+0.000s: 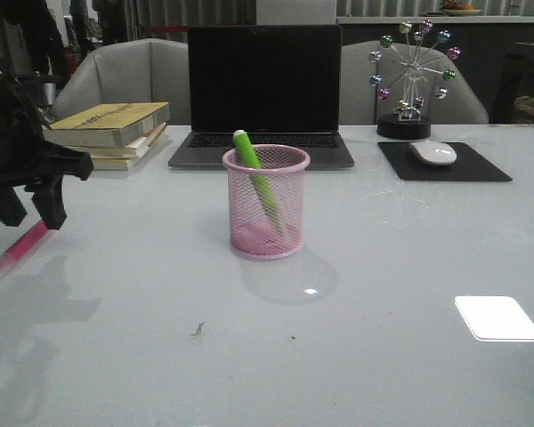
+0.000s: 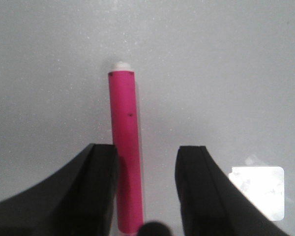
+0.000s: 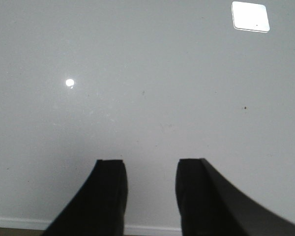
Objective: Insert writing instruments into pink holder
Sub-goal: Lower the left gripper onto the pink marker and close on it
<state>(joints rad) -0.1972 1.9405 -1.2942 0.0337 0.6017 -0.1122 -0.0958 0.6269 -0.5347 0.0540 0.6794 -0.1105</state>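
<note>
A glossy white counter (image 1: 400,374) carries an open black-screened laptop (image 1: 262,93) at its far edge, a stack of yellow-covered books (image 1: 111,132) toward the far-left corner, and a white mouse (image 1: 433,152) on a black mousepad (image 1: 445,164) far right, beside a Ferris-wheel ornament (image 1: 414,76).

The left black gripper (image 1: 25,206) hangs low over the left edge of the pale glossy desk (image 1: 383,356), its two fingers (image 2: 96,196) pointing down and spread apart. The right black gripper (image 3: 150,196) hovers above bare desk, fingers likewise parted, gripping nothing.
</note>
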